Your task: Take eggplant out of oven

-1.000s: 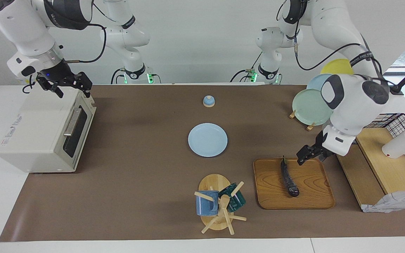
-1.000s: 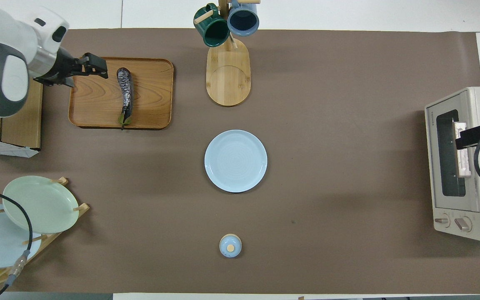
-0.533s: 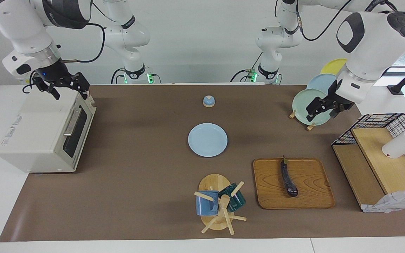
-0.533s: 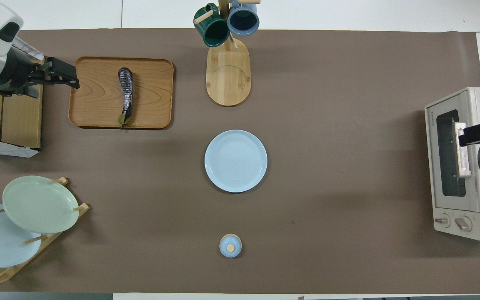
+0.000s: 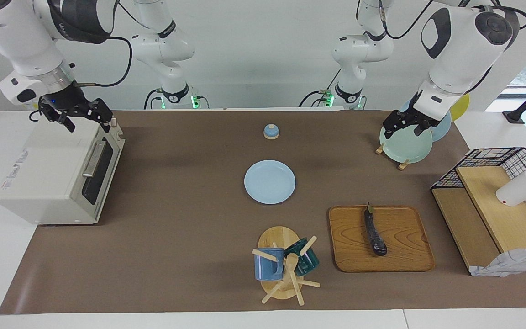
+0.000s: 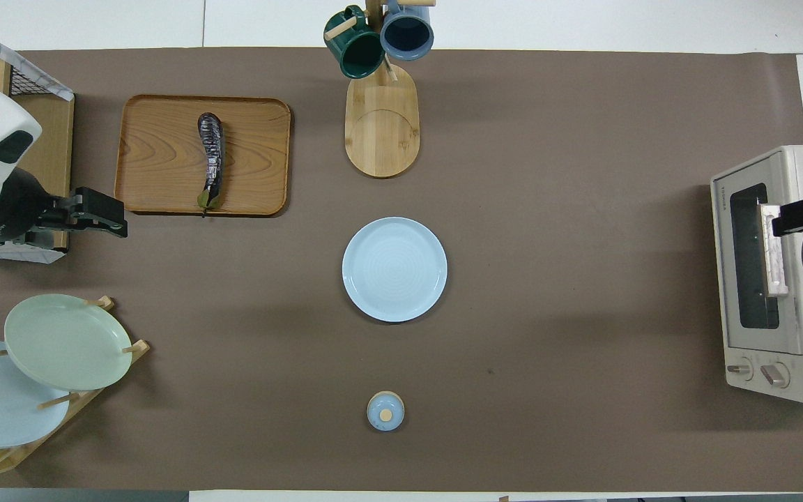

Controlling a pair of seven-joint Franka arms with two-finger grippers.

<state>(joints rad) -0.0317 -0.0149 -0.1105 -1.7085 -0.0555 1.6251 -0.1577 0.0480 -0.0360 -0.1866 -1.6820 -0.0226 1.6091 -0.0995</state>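
The eggplant (image 5: 375, 230) (image 6: 210, 160) lies crosswise on a wooden tray (image 5: 404, 251) (image 6: 157, 174), green stem end toward the robots, with nothing touching it. The cream oven (image 5: 48, 173) (image 6: 802, 376) stands at the right arm's end of the table, and its dark glass door is closed. My right gripper (image 5: 89, 123) (image 6: 785, 222) hovers open over the oven's top edge near the door. My left gripper (image 5: 403, 129) (image 6: 119, 219) hangs open and empty in the air over the mat between the tray and the plate rack.
A light blue plate (image 5: 270, 182) lies mid-table, with a small blue lidded knob (image 5: 271, 131) nearer the robots. A mug tree (image 5: 286, 269) stands beside the tray. A plate rack (image 5: 404, 144) and a wire shelf (image 5: 496, 201) are at the left arm's end.
My left gripper has risen from beside the eggplant on the tray and drawn back toward the plate rack, empty. The eggplant stays on the tray. The right gripper has barely shifted over the oven.
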